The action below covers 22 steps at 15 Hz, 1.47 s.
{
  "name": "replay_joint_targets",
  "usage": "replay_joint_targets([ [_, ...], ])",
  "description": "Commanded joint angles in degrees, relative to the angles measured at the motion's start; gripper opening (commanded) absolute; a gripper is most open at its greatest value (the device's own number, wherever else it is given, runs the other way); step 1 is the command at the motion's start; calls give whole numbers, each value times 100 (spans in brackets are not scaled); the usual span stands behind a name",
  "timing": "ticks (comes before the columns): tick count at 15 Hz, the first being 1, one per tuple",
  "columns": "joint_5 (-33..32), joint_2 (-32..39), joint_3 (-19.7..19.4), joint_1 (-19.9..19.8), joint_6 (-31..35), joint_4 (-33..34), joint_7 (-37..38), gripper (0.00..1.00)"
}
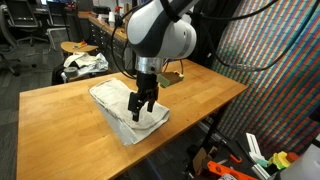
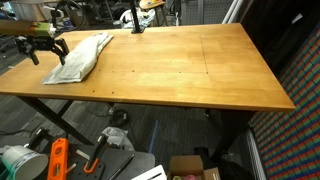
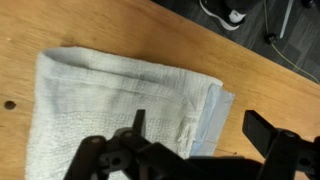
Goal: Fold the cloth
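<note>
A pale grey-white cloth (image 1: 118, 100) lies folded flat on the wooden table (image 1: 200, 95), near one edge. It shows in both exterior views, also here (image 2: 82, 58), and in the wrist view (image 3: 100, 95), where a light blue layer peeks out along its right edge. My gripper (image 1: 140, 112) hangs just above the cloth's edge near the table edge (image 2: 45, 50). In the wrist view the two dark fingers (image 3: 200, 130) stand wide apart, with the cloth's edge and bare wood between them. The gripper is open and holds nothing.
The table edge runs close to the cloth on one side. A chair with a bundle of fabric (image 1: 85, 62) stands behind the table. Tools lie on a small dark side table, with an open box beside it. A screen wall (image 1: 285, 70) stands to one side.
</note>
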Motion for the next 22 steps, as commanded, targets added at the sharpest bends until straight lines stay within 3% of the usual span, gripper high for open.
replay_joint_targets([
  [1, 122, -353, 157, 289, 1270, -724, 322, 100],
  [4, -178, -231, 237, 468, 2235, -1005, 777, 100],
  [7, -924, -150, 169, 561, 2654, -1203, 1468, 100],
  [8, -1208, -124, 139, 571, 2689, -1232, 1720, 75],
  [9, -1459, -99, 112, 576, 2748, -1255, 1943, 75],
  [10, -1704, -59, 80, 577, 2801, -1261, 2149, 68],
  [12, -1930, -2, 59, 564, 2829, -1234, 2360, 49],
  [17, -2114, 63, 16, 565, 2683, -1142, 2685, 13],
  [20, -1986, -9, 61, 565, 2523, -1140, 2671, 2],
  [22, -1874, -65, 110, 573, 2389, -1134, 2643, 3],
])
